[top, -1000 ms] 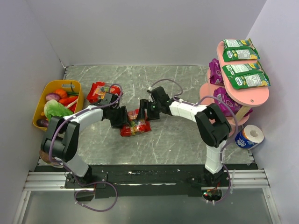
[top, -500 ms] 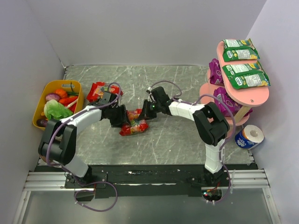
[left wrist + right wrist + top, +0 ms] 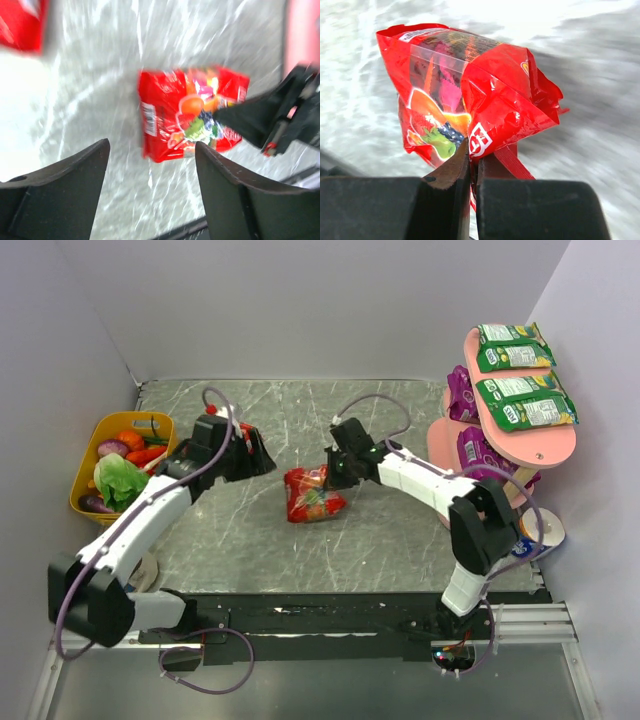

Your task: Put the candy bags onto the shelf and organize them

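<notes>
A red candy bag with fruit print point(image 3: 313, 496) hangs just above the middle of the table, and my right gripper point(image 3: 336, 473) is shut on its edge. In the right wrist view the crumpled red bag point(image 3: 465, 90) is pinched between my right gripper's point(image 3: 473, 150) fingers. My left gripper point(image 3: 255, 454) stands open to the bag's left, apart from it; its view shows the bag point(image 3: 187, 112) beyond the left gripper point(image 3: 151, 147). A second red bag point(image 3: 20, 22) lies on the table near the left arm. The pink shelf point(image 3: 545, 445) at the right carries two green bags point(image 3: 524, 400) on top and purple bags point(image 3: 478, 452) on the tiers below.
A yellow bowl point(image 3: 84, 483) of plastic vegetables sits at the left wall. A blue-and-white roll point(image 3: 548, 530) stands at the shelf's foot, partly behind my right arm. Grey walls close in the table on three sides.
The right gripper has shut on the red bag and lifted it slightly rightward. The left gripper has let go of it, opened and drawn upward.
</notes>
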